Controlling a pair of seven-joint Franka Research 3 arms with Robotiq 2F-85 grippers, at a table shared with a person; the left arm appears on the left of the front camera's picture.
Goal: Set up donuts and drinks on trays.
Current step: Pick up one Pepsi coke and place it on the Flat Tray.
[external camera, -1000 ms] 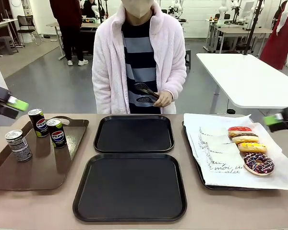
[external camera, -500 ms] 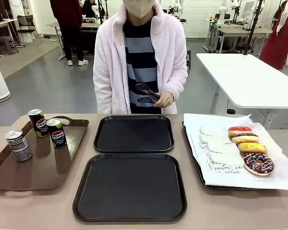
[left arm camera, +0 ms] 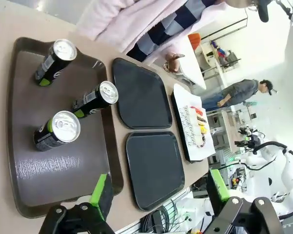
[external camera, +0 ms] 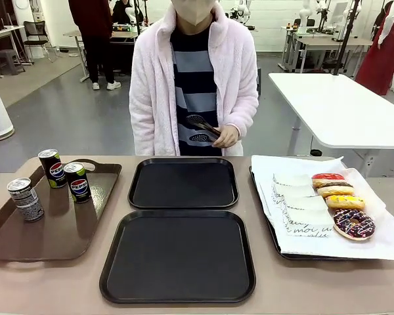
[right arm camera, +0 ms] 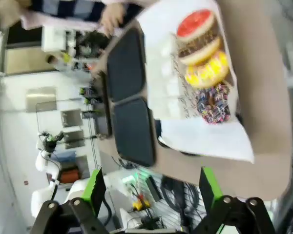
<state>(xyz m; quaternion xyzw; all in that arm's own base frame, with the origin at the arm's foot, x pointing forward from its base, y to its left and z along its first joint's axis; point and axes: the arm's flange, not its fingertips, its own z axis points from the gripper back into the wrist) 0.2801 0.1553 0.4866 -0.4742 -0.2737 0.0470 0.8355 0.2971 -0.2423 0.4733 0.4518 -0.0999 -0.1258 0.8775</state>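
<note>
The left gripper [left arm camera: 158, 190] and the right gripper [right arm camera: 151, 187] both hang high over the table with green pads spread wide and nothing between them, probably ready for a first pick. A matte black rounded-corner tray [external camera: 177, 256] lies bare at the table's near edge, and its twin [external camera: 184, 182] lies just beyond, both apparently kept free for filling. Three small black soda cans [external camera: 77, 182] stand upright toward the far left corner of a glossy brown handled tray [external camera: 52, 236]. Four iced donuts [external camera: 345, 201] lie in a row along the right edge of a white-paper-lined tray [external camera: 295, 256]. I judge each supply is parked on the side of the nearer arm. At the far edge a person's hand [external camera: 224, 136] holds black tongs [external camera: 200, 123]. The paper hides most of its tray, the brown tray's left rim is cut off, and the second donut's icing is hard to tell.
</note>
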